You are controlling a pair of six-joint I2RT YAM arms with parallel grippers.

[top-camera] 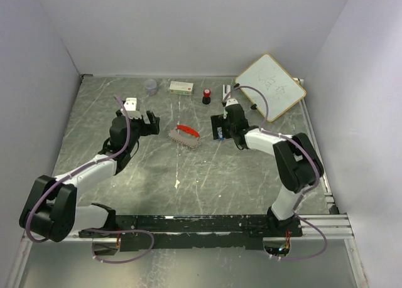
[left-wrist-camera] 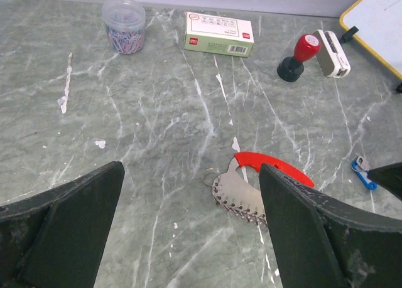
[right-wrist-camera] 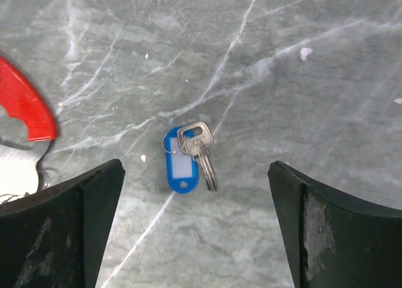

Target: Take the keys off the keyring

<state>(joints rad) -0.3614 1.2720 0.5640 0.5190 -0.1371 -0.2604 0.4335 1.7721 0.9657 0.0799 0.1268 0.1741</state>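
Note:
A silver jagged-edged fan-like tool with a red handle lies flat mid-table. In the left wrist view the tool has a small wire ring at its left end. My left gripper is open and empty, left of the tool; its fingers straddle bare table and the right one covers part of the tool. A silver key on a blue tag with a small ring lies under my right gripper, which is open above it, apart from it. The blue tag also shows in the left wrist view.
A jar of paper clips, a small white-green box, a red-and-black knob and a white block stand along the back. A whiteboard leans at the back right. Walls enclose the table on three sides.

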